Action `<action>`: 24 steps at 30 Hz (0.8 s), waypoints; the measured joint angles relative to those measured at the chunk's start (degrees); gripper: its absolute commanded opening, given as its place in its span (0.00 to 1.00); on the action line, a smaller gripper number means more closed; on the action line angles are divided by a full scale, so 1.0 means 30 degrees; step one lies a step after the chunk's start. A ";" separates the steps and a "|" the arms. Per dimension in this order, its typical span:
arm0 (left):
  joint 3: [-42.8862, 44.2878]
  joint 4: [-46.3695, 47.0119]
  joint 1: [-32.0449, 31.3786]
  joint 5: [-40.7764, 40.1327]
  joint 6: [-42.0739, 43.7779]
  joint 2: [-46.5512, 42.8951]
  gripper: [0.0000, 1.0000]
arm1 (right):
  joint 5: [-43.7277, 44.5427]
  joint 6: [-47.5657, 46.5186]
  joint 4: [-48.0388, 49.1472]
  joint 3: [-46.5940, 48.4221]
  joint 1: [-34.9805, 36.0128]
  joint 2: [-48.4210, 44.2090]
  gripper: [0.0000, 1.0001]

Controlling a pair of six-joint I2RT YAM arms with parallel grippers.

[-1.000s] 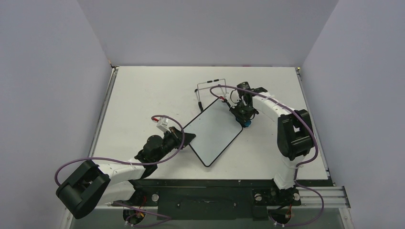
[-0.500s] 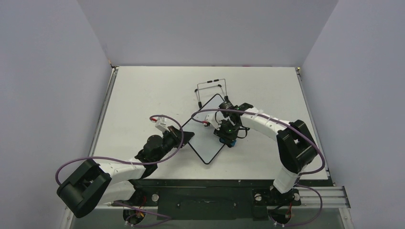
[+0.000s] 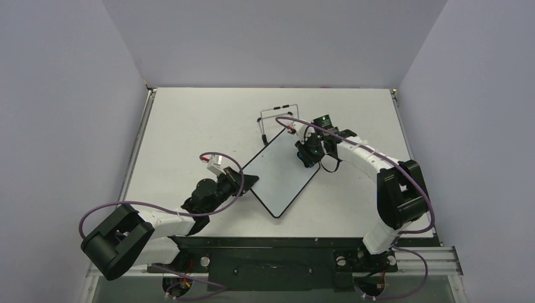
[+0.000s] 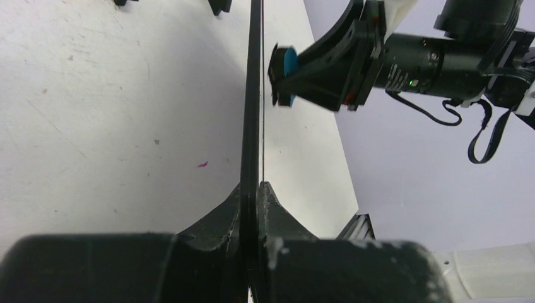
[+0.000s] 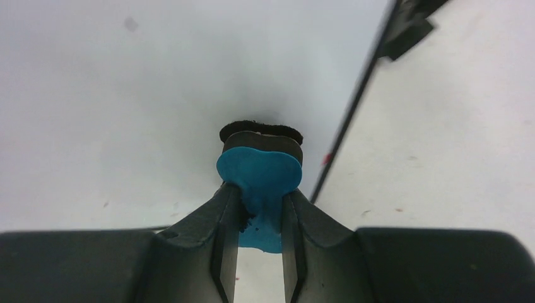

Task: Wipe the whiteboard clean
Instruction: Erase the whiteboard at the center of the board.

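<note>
Top external view: the whiteboard point(image 3: 282, 175) sits in the middle of the desk point(image 3: 189, 120). It is turned so that it looks like a diamond. Its white face looks clean from up here. Its far corner is just beside a silver wire stand point(image 3: 277, 115).

My left jaws are closed tight on the whiteboard's left corner. In the left wrist view I see its thin black frame edge on, squeezed between them.

My right jaws are closed on a small blue eraser point(image 5: 258, 173). The eraser has a black pad at its tip, and that pad is just off the white face, near the far right edge of the whiteboard. In the right wrist view the black frame runs just beside the eraser. I see a tiny red speck next to that frame.
</note>
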 measured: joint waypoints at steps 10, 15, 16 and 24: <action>0.0044 0.0044 -0.0102 0.0459 -0.0845 0.0291 0.00 | -0.0627 0.1042 0.3701 -0.0226 0.3228 -0.1231 0.00; 0.0641 -0.0168 -0.0117 0.0641 -0.0838 0.0277 0.00 | -0.1515 0.1858 0.3993 0.0044 0.6331 -0.2382 0.00; 0.0772 -0.0175 -0.0117 0.0648 -0.0838 0.0262 0.00 | -0.1508 0.2069 0.4080 0.0160 0.6455 -0.2455 0.00; 0.0918 -0.0597 -0.0102 0.0852 -0.0823 -0.0328 0.00 | 0.0036 0.3679 0.4721 0.1508 0.1093 -0.0911 0.00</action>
